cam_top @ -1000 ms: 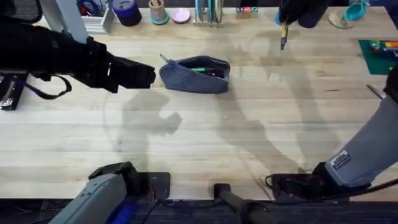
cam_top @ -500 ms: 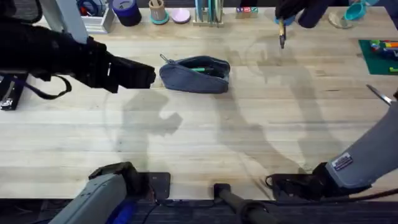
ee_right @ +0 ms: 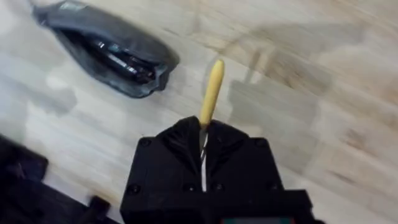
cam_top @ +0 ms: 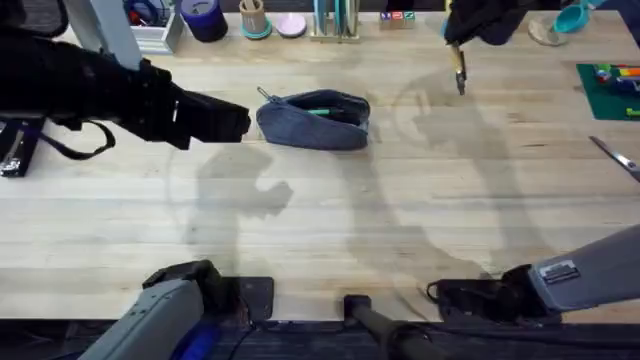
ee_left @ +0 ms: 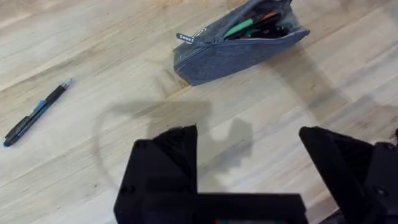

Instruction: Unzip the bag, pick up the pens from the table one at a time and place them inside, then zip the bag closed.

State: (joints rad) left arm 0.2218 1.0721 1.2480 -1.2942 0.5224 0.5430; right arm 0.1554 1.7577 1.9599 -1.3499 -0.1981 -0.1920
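Observation:
The blue-grey bag (cam_top: 315, 120) lies on the table (cam_top: 330, 230) toward the back, its zipper open, with a green pen and others showing inside (ee_left: 239, 43). My left gripper (cam_top: 238, 122) hovers just off the bag's left end, open and holding nothing (ee_left: 249, 158). A dark blue-black pen (ee_left: 37, 113) lies on the wood near it in the left wrist view. My right gripper (cam_top: 458, 42) is raised at the back right, shut on a yellow pen (cam_top: 459, 70) with a dark tip. In the right wrist view the yellow pen (ee_right: 211, 93) sticks out past the fingers, apart from the bag (ee_right: 106, 53).
Silver scissors (cam_top: 615, 155) lie at the right edge below a green mat (cam_top: 605, 88). A dark blue cup (cam_top: 203, 18), pen holders and small containers line the back edge. The wood in front of the bag is bare.
My right gripper has shifted slightly right and toward the front with the yellow pen. The right forearm has dropped lower in the corner. The left arm and bag have not moved.

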